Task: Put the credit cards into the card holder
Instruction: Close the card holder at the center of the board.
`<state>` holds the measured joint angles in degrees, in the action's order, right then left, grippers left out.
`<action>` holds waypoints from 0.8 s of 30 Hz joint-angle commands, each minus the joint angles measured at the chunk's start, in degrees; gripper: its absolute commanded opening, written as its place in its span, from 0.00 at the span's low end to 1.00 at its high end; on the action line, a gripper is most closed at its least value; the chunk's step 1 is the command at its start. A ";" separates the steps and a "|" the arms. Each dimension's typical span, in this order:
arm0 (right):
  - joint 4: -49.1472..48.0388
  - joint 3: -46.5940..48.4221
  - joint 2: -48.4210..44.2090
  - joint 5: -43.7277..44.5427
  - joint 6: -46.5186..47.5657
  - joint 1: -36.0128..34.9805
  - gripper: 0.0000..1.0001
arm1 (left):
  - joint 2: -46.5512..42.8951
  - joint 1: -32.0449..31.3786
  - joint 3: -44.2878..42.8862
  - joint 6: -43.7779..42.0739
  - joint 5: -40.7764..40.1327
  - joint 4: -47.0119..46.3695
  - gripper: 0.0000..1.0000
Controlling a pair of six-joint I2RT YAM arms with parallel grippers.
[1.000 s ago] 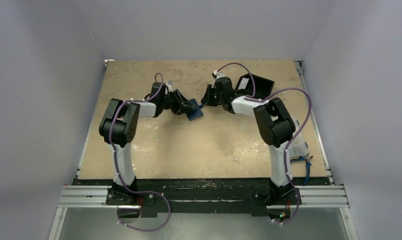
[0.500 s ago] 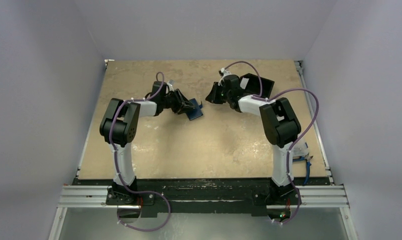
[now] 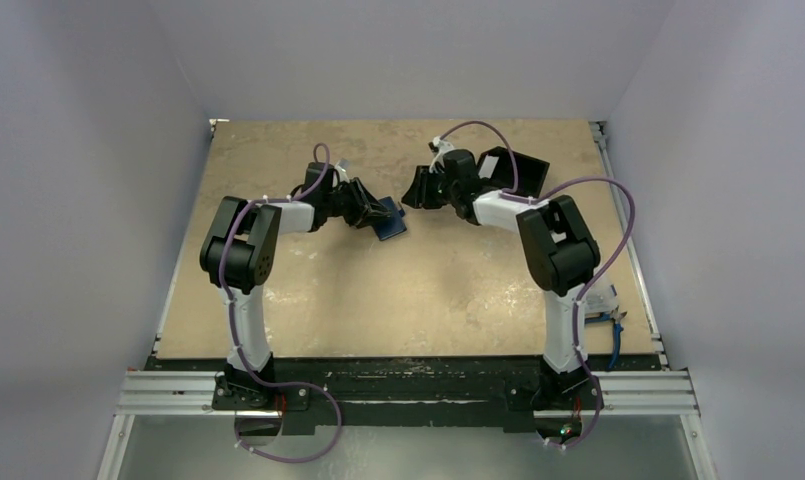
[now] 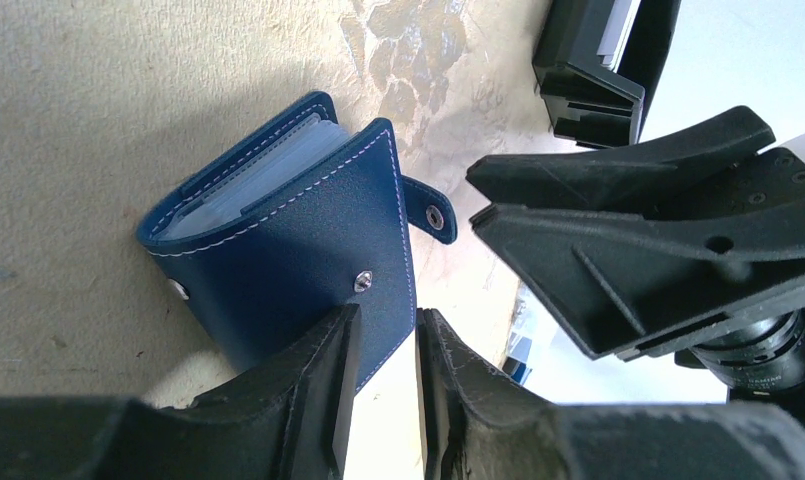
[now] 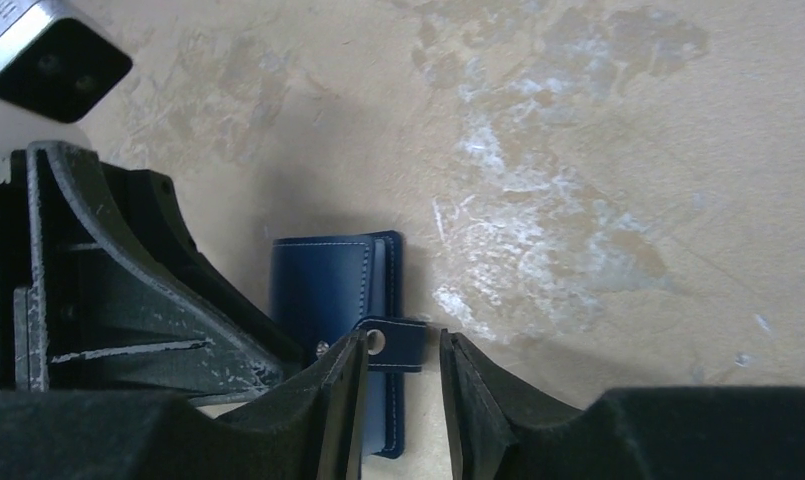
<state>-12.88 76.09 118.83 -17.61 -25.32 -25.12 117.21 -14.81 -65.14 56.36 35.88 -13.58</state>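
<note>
Two claws are facing each other in the overhead view, the card holder [image 3: 389, 222] lying just past the left gripper [image 3: 376, 213]. Left wrist: its narrowly parted tips are straddling the cover's corner, grip unclear; the holder's mouth, showing pale sleeves [image 4: 248, 185], is pointing away. Right wrist: the spread right gripper [image 5: 398, 370] is flanking the strap [image 5: 396, 343], the holder's long side running straight ahead.

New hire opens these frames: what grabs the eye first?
The navy card holder stands out, propped half open on the tan table toward the far middle, with both grippers nose to nose at it. The left gripper straddles a corner of its cover, and the right gripper sits open around its snap strap. Pale sleeves show inside the holder.
</note>
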 commanded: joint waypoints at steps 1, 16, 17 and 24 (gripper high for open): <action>0.12 3.03 -1.69 -2.90 3.64 -1.46 0.40 | 2.32 -0.84 -0.33 -2.32 -2.90 3.23 0.31; 5.58 7.91 2.27 -1.74 5.74 -2.73 0.41 | 2.17 -0.92 -0.33 -2.44 -2.87 3.30 0.31; 5.73 7.95 2.41 -1.73 5.88 -2.67 0.41 | 2.15 -0.92 -0.33 -2.42 -2.91 3.25 0.31; 7.35 8.13 2.72 -0.01 7.10 -2.96 0.40 | 2.19 -0.92 -0.27 -2.37 -2.90 3.29 0.31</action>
<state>-6.46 82.17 121.78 -19.84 -20.08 -27.75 117.21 -14.81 -65.14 56.36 35.88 -13.58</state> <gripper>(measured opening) 0.405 0.311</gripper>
